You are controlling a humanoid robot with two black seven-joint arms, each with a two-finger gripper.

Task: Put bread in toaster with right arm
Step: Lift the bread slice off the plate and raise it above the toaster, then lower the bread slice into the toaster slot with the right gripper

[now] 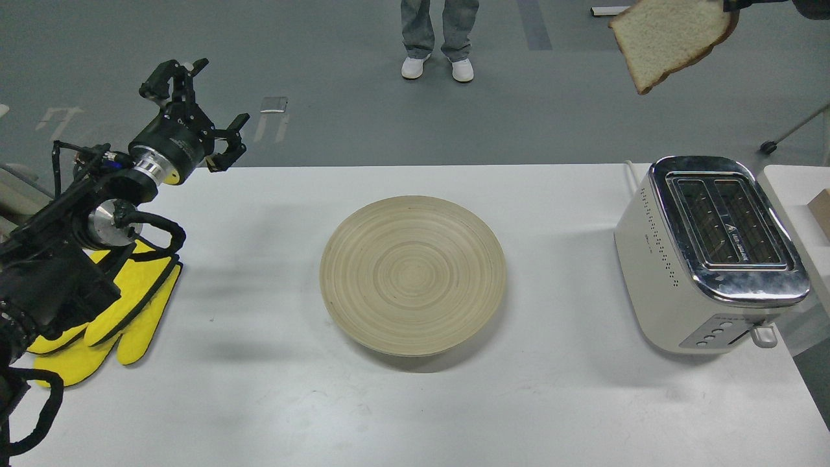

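Observation:
The bread (671, 35) hangs in the air at the top right, tilted, high above and behind the toaster (674, 285). It is held by its upper right corner, where a dark tip of my right gripper (731, 5) shows at the frame's top edge; the rest of the right arm is out of view. The cream-white toaster stands on the table's right side, both chrome-rimmed slots empty. My left gripper (209, 107) is open and empty, raised over the table's far left corner.
An empty round wooden plate (413, 275) lies mid-table. Yellow gloves (110, 314) lie at the left edge under my left arm. A person's legs and white shoes (438, 65) stand beyond the table. A second table (788, 185) adjoins on the right.

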